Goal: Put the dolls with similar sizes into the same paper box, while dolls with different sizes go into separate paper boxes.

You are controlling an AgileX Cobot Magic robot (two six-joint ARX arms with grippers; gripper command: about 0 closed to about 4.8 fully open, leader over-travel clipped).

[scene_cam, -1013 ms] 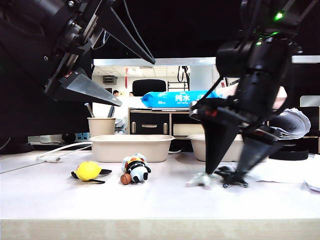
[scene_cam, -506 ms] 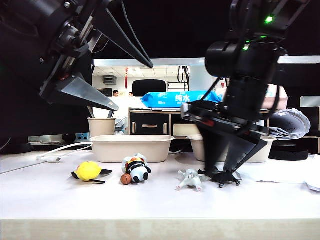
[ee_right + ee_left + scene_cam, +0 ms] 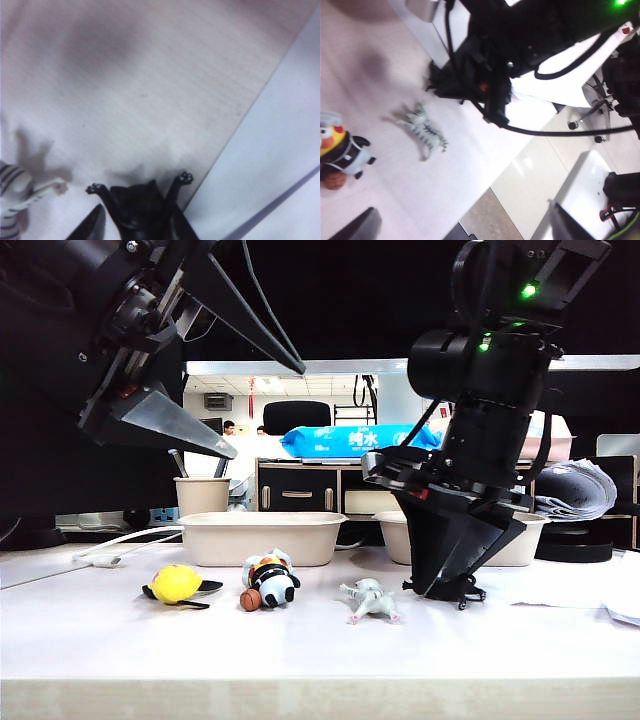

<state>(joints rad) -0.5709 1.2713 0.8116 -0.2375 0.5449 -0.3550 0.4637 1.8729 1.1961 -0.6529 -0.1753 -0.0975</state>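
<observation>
Right end effector point(image 3: 447, 585) closing around the small black animal figure point(image 3: 142, 207).
It had descended to the bench point(image 3: 320, 640), nudging the striped white figure point(image 3: 366, 598) left; left end effector point(image 3: 215, 390) hovered open, far left.

Bright ceiling light floods the room behind the table point(image 3: 320, 650) in the exterior view, leaving both arms as near-black silhouettes. A green lamp glows at upper right. The left wrist view runs soft and smeared, its white areas at right blown out. The right wrist view is hazy, washed pale, with grey shadows spreading at upper left.
</observation>
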